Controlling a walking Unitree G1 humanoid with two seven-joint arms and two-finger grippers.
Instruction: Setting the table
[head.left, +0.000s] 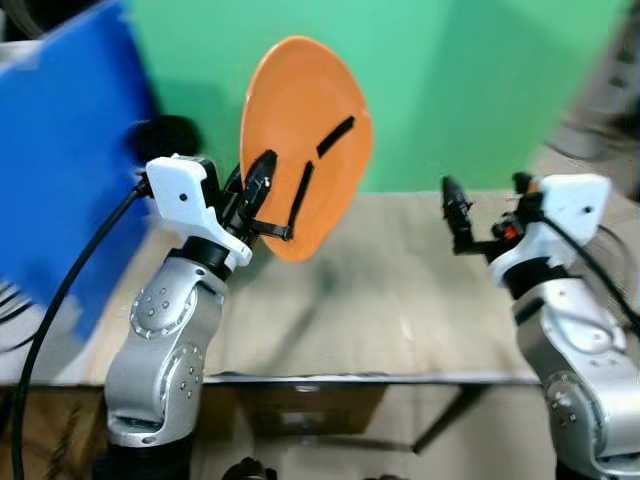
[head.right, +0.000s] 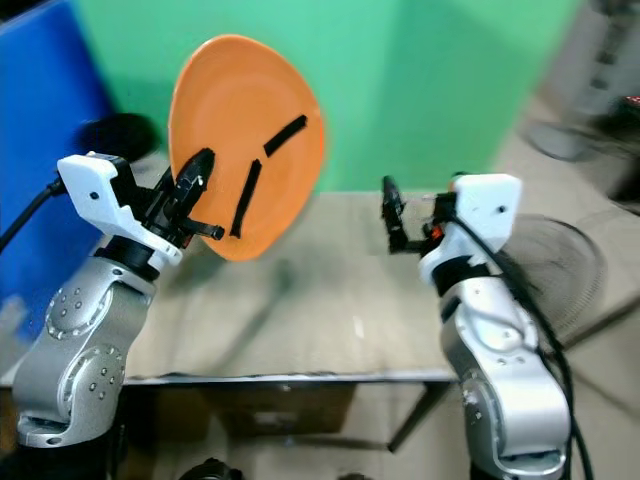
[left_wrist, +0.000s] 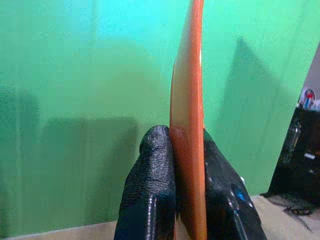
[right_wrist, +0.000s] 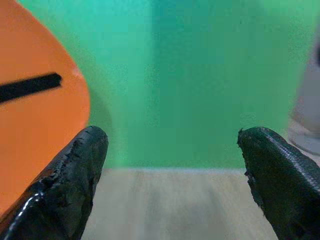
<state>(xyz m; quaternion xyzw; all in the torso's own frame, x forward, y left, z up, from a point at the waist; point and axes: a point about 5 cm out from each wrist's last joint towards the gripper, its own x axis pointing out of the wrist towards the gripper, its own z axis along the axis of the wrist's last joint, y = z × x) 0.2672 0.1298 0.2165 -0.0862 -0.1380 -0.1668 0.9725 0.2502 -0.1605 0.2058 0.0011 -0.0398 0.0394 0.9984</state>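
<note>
**A:** Holding the orange plate (head.left: 300, 140) up in the left hand (head.left: 262, 205). We see it nearly on edge, raised above the wooden surface (head.left: 400, 300) and touching nothing below.

**B:** Grip looks solid? We need the state.

**A:** Yes. In the left wrist view both black fingers (left_wrist: 152, 185) press either side of the plate's rim, clamped tight on it. Two black strips sit on the plate's face; we can't tell what they are.

**B:** And the right hand (head.right: 392, 215)?

**A:** It sits over the right part of the surface, raised and carrying nothing. The right wrist view has its fingers (right_wrist: 75, 175) spread wide, with bare wood and the green wall (head.left: 480, 90) between them. The plate's edge pokes in beside one finger, apart from it.

**B:** So progress?

**A:** Early, we judge. The plate is picked up but not yet set down, and we see no other dishes or cutlery laid on the surface. Placing this plate flat is the step in hand; everything after that is left.

**B:** Anything else worth noting?

**A:** A blue panel (head.left: 60, 150) stands off to the robot's left, and a fan (head.right: 570, 270) on the floor to its right. The frames are a bit blurred.
</note>
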